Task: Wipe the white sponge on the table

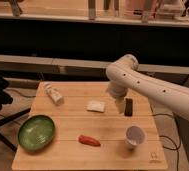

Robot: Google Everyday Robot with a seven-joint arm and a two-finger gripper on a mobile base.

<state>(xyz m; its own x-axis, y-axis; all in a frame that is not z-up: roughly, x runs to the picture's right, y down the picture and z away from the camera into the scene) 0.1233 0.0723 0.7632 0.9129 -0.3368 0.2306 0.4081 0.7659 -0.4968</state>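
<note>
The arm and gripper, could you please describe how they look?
The arm is smooth, white and tubular, with a bulbous joint and small dark dots along it. The gripper, over the table just right of the sponge, is narrow and white.

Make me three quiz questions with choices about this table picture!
1. Where is the sponge? A: between the bottle and the tool. B: on the floor. C: on a shelf.
2. What colour is the bowl? A: blue. B: green. C: yellow.
3. How is the cup? A: tipped over. B: upright. C: broken.
Answers: 1 A, the tool hangs over the table beside the sponge, apart from it. 2 B, its inside is green. 3 B, its mouth faces up.
</note>
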